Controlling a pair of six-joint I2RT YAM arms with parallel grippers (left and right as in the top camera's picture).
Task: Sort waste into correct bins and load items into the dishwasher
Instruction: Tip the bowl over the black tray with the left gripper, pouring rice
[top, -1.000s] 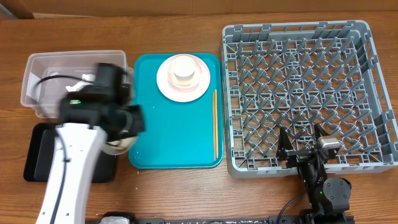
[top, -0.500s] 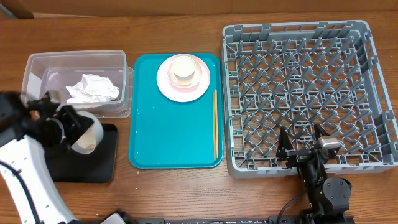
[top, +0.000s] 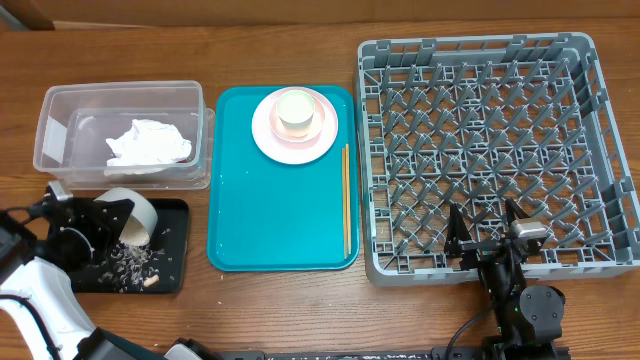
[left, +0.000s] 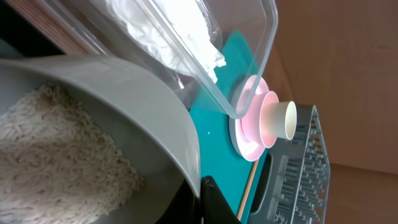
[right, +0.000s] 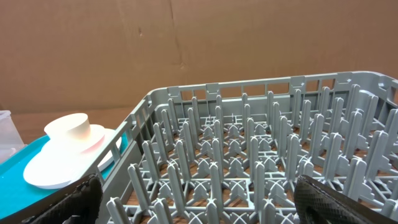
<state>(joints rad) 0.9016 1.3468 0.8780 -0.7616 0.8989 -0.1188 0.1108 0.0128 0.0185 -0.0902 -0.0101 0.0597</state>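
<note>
Left tool (top: 100, 228): you hold it clamped on the rim of the whitish bowl (top: 128, 212), tipped over the black tray (top: 172, 272) so rice grains (top: 130, 262) spill there; more rice sits inside.
Right tool (top: 485, 232): jaws wide, empty, at the grey rack's (top: 480, 150) near edge.
Napkin (top: 150, 143): in the clear tub (top: 120, 92).
Cup (top: 295, 110) on pink plate (top: 290, 143), chopsticks (top: 346, 200) beside: on the teal tray (top: 270, 220), awaiting your loading.

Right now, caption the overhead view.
Left gripper holds a small whitish bowl tipped over the shallow black rectangular tray, white rice grains scattered there.
</note>
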